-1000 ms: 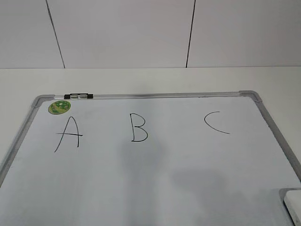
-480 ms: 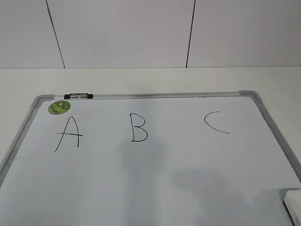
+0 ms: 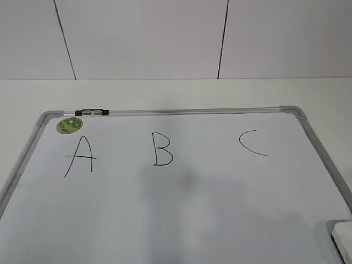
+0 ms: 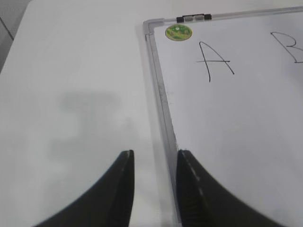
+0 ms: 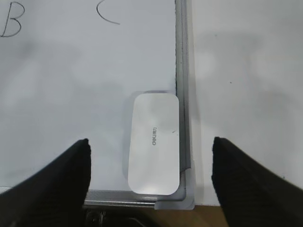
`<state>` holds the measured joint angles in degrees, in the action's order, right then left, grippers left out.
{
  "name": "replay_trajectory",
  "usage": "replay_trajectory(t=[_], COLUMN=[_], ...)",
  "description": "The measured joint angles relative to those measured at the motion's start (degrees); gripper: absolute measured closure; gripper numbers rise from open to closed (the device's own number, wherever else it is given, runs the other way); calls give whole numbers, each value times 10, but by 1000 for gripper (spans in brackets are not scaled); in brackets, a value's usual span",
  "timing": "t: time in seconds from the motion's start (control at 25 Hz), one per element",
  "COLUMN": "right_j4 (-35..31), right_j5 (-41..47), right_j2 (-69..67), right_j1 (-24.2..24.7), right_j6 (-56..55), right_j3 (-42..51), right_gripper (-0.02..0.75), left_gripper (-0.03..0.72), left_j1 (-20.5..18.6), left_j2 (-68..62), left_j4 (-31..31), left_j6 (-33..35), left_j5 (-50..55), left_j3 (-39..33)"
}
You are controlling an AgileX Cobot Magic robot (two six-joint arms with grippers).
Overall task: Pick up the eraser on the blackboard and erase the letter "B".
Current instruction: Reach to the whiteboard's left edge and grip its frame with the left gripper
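The blackboard [image 3: 187, 209] is a white dry-erase board with a silver-grey frame, lying flat on the table. The letter "B" [image 3: 163, 149] is drawn in black between an "A" [image 3: 80, 157] and a "C" [image 3: 253, 143]. The white eraser [image 5: 154, 143] lies in the board's near right corner against the frame; only its edge shows in the exterior view [image 3: 344, 239]. My right gripper [image 5: 150, 158] is open wide, above the eraser, fingers on either side and apart from it. My left gripper [image 4: 155, 158] is open and empty, above the board's left frame edge [image 4: 163, 109].
A round green magnet [image 3: 69, 125] sits at the board's top left corner, beside a black and silver clip [image 3: 94, 112] on the top frame. White table [image 3: 176, 93] surrounds the board. A white panelled wall stands behind. The table's front edge shows below the eraser [image 5: 227, 215].
The shadow on the board's lower right has spread and shifted. The eraser's edge in the exterior view has not moved. The letters are unchanged.
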<state>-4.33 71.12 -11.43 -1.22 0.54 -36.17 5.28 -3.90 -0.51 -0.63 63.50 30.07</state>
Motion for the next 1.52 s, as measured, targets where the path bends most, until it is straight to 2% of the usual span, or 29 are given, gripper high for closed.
replay_trajectory(t=[0.12, 0.48, 0.76, 1.08, 1.28, 1.52], right_j4=[-2, -34, -35, -35, -35, -35], right_j5=[11, 13, 12, 10, 8, 8], right_j2=[-54, -152, -213, -252, -252, -252], right_j1=[0, 0, 0, 0, 0, 0], right_j6=[-5, -51, -52, -52, -52, -52], right_j3=[-14, -31, -31, -31, -31, -31], right_gripper=[110, 112, 156, 166, 166, 166], left_gripper=[450, 450, 450, 450, 450, 450], left_j1=[0, 0, 0, 0, 0, 0], left_j2=[-39, -199, -371, -592, -715, -818], left_j4=[1, -1, -9, -9, -9, -9], left_j6=[0, 0, 0, 0, 0, 0], left_j5=[0, 5, 35, 62, 51, -16], left_j3=[0, 17, 106, 233, 279, 299])
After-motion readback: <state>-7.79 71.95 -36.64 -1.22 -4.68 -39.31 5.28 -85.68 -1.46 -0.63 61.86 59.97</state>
